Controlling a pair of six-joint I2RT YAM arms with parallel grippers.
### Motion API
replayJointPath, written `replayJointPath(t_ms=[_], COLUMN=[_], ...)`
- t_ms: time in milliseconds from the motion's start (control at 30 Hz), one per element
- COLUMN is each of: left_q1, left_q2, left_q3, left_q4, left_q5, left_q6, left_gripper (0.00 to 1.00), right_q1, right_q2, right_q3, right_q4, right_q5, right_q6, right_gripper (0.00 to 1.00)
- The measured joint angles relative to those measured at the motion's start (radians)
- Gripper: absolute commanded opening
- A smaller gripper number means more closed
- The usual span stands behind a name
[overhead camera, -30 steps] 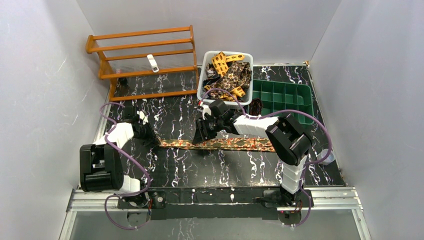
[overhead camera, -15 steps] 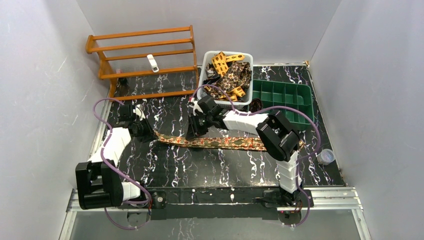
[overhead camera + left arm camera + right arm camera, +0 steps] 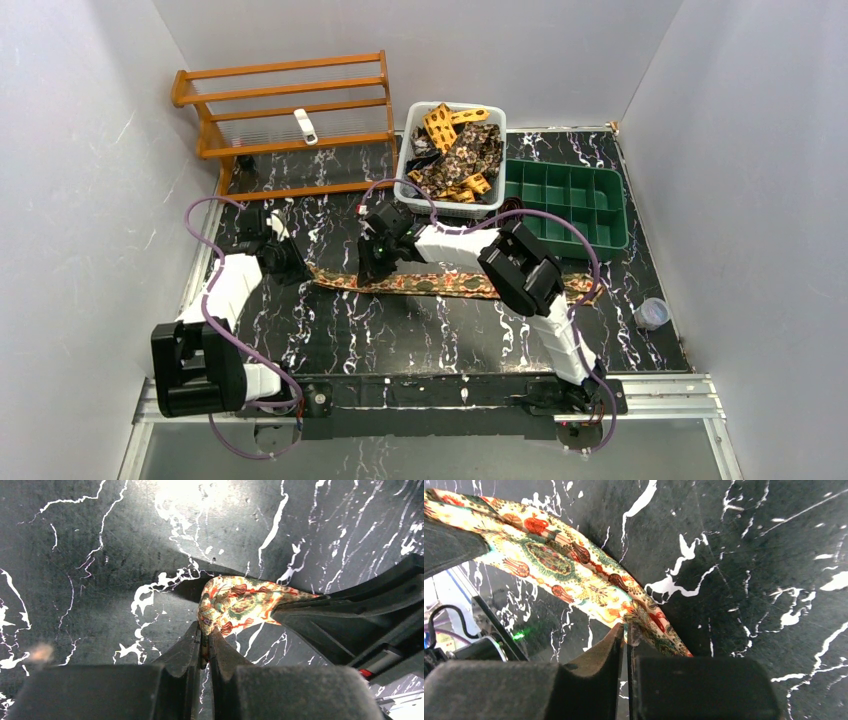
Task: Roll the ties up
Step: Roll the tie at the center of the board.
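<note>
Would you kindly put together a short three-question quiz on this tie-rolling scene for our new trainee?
1. True or false: the tie on the table is already rolled into a coil.
2. Where do the spare ties lie? A) in the white bin; B) in the green tray; C) on the wooden rack.
3. Fill in the gap: the left gripper and the right gripper are both ___ on the tie.

Key: 1 false, it lies stretched out along the table; 2 A; 3 shut.
</note>
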Motion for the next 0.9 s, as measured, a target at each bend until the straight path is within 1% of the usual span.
replayJointPath(t_ms=[67, 233, 400, 433, 500, 533, 633, 667, 767, 900], left_q1=[0.000, 0.000, -0.001, -0.001, -0.003, -0.005, -0.008, -0.008, -0.007, -0.001], left_q2=[0.020, 0.074, 0.081, 0.081, 0.086, 0.092, 0.132, 0.148, 0.187, 0.223], left_q3=[0.008, 0.026, 0.032, 0.035, 0.055, 0.066, 0.095, 0.097, 0.097, 0.097], left_q4=[-0.006, -0.014, -0.028, -0.029, -0.046, -0.053, -0.061, -0.062, -0.065, -0.061], left_q5=[-0.013, -0.053, -0.108, -0.115, -0.141, -0.148, -0.158, -0.166, -0.184, -0.203], left_q6=[0.000, 0.000, -0.001, 0.000, 0.005, 0.009, 0.019, 0.019, 0.023, 0.039], left_gripper=[0.00, 0.00, 0.00, 0.00, 0.00, 0.00, 0.00, 0.00, 0.00, 0.00], right_q1=[0.003, 0.024, 0.040, 0.041, 0.042, 0.042, 0.044, 0.044, 0.043, 0.039], right_q2=[0.011, 0.030, 0.034, 0.034, 0.034, 0.034, 0.026, 0.018, -0.001, -0.024], right_q3=[0.013, 0.081, 0.109, 0.110, 0.110, 0.110, 0.107, 0.098, 0.082, 0.068], right_q4=[-0.007, -0.081, -0.127, -0.131, -0.134, -0.134, -0.133, -0.134, -0.153, -0.185], right_q5=[0.010, 0.113, 0.167, 0.171, 0.170, 0.167, 0.159, 0.158, 0.155, 0.144], right_q6=[0.017, 0.021, 0.011, 0.008, 0.003, 0.001, -0.013, -0.021, -0.031, -0.054], right_gripper=[0.16, 0.16, 0.17, 0.19, 0.28, 0.31, 0.36, 0.39, 0.42, 0.49])
